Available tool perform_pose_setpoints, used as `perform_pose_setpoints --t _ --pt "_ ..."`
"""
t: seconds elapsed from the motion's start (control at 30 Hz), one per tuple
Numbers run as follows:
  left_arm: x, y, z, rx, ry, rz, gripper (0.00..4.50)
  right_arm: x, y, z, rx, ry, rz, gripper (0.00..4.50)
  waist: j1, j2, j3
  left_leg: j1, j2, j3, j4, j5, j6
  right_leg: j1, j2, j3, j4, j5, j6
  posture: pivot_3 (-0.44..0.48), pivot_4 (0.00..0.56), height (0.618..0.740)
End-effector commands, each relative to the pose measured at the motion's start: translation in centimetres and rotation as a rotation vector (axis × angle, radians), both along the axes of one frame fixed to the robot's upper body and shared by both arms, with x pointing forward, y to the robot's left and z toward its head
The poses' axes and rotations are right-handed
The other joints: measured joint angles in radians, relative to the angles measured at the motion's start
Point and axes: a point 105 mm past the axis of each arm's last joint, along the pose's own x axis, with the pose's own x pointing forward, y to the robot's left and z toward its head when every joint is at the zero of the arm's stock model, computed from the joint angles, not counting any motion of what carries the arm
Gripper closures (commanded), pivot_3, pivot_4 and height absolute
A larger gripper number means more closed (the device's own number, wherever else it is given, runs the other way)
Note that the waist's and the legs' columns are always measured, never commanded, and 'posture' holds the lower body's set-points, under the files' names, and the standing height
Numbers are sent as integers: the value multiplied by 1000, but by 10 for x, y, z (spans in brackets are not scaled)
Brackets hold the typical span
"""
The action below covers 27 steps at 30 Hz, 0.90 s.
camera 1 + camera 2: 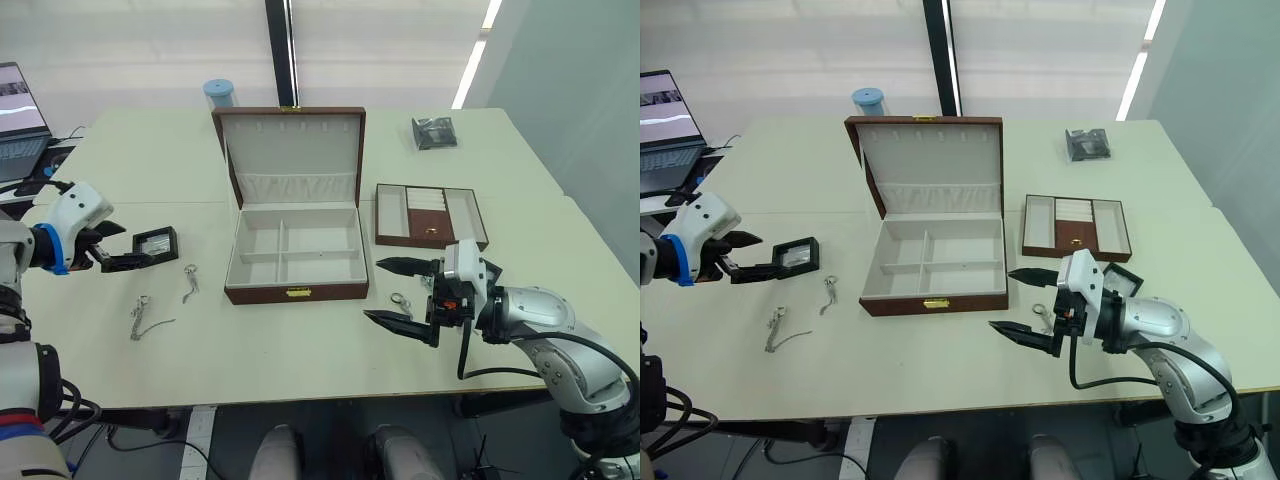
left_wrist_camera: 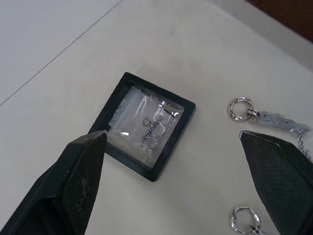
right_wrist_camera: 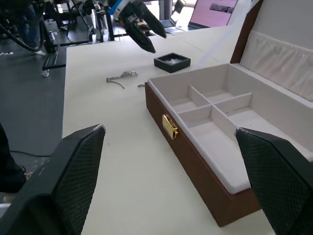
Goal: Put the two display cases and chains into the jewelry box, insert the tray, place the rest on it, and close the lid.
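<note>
The jewelry box (image 1: 293, 258) stands open mid-table, its cream compartments bare and its lid (image 1: 290, 150) upright behind it. One display case (image 1: 155, 243) lies left of the box. My left gripper (image 1: 122, 246) is open just left of that case, with its fingers (image 2: 80, 171) above the table, short of the case. Two chains (image 1: 190, 283) (image 1: 146, 318) lie in front of that case. My right gripper (image 1: 374, 290) is open near the box's front right corner, and a small ringed chain (image 1: 400, 300) lies beside it. The second display case (image 1: 1124, 278) peeks out behind my right wrist. The tray (image 1: 430, 213) sits right of the box.
A laptop (image 1: 20, 125) stands at the table's far left. A blue cylinder (image 1: 218, 92) is behind the lid. A dark packet (image 1: 433, 132) lies at the back right. The table's front edge runs near my right gripper.
</note>
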Motion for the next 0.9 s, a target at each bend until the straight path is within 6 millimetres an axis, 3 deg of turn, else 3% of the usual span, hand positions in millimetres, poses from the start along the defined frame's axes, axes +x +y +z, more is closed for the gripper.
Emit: perform_pose_setpoints --t 0.03,0.13,0.37,0.5,0.7,0.9 --pt "-6 4 12 -112 -115 43 6 -3 4 10 31 -66 13 0 -1 0 0 0 1 0 0 0 0 0 -2 0 0 0 0 0 150 740" --pt "-13 0 6 -194 -165 87 6 -1 6 6 26 -62 27 0 4 0 0 0 2 -2 0 0 0 0 -2 0 1 0 0 0 150 740" --pt "-41 -33 -9 -358 -308 237 6 6 8 -1 1 -64 72 0 8 -1 -1 0 -2 -4 2 0 0 2 -8 -1 3 0 0 0 150 740" --pt "-55 -46 -25 -373 -347 319 6 9 12 -4 -16 -73 99 0 8 -1 -1 0 -3 -4 3 0 0 3 -8 -1 3 0 0 0 150 740" --pt "-72 -51 -52 -373 -376 428 6 14 14 -3 -23 -77 119 0 7 -2 -1 1 -3 -4 3 0 0 3 -8 -1 3 0 0 0 150 740" --pt "-78 -42 -60 -386 -409 499 6 16 14 -1 -27 -76 126 0 8 -2 -1 1 -3 -4 3 0 0 3 -7 -1 3 0 0 0 150 740"
